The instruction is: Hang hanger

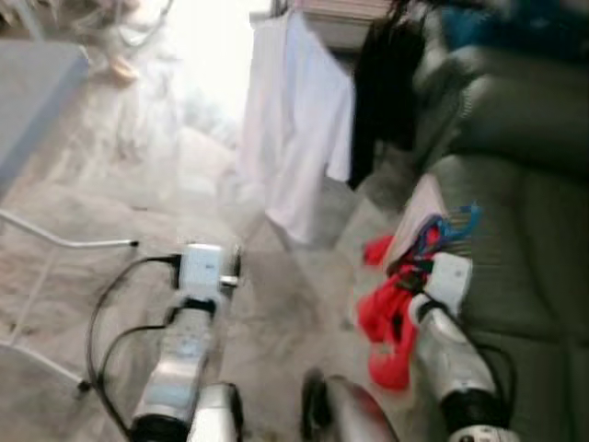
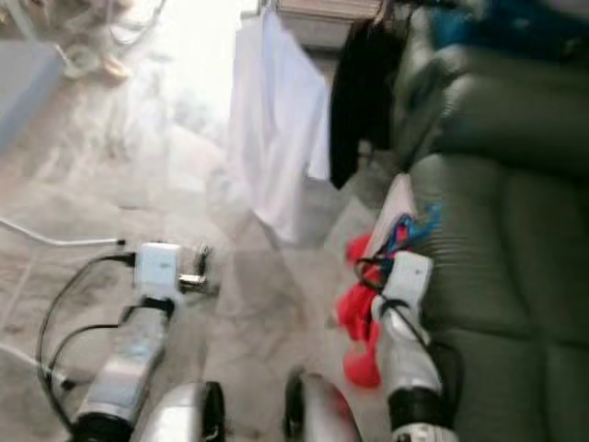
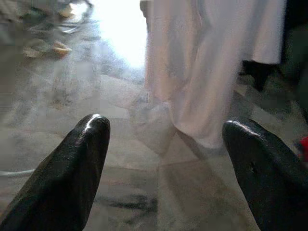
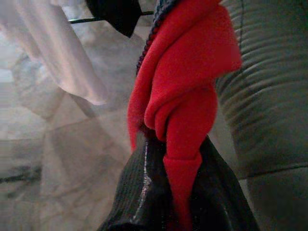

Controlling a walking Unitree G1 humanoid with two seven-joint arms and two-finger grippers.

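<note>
Head views are blurred. The robot stands on a pale marbled floor (image 1: 276, 304) with a grey-green sofa (image 1: 525, 239) on its right side.

Right gripper (image 4: 178, 192): fingers closed tight on a red garment (image 4: 187, 91), which bunches up between and above them in the right wrist view. In the head views the same red cloth (image 1: 386, 322) hangs in folds at the end of the right arm, just beside the sofa's front edge. A blue hanger (image 1: 451, 226) sits at the top of the red bundle, near a pale pinkish cloth (image 1: 419, 207) hanging beside the sofa seat. Whether the fingers touch the hanger itself cannot be told; only cloth is seen in the grip.

Left gripper (image 3: 166, 159): fingers spread wide, nothing between them, held above the floor and pointing toward a hanging white garment (image 3: 216, 62).

Ahead: the white garment (image 1: 294, 120) and a black garment (image 1: 386, 83) hang side by side, the black one nearer the sofa. A thin dark rail (image 4: 84, 20) shows beside the black cloth in the right wrist view. A blue item (image 1: 488, 23) lies on top of the sofa back.

Left side: edge of a grey panel (image 1: 32, 83) on thin white legs (image 1: 69, 244).

No containers can be made out.
</note>
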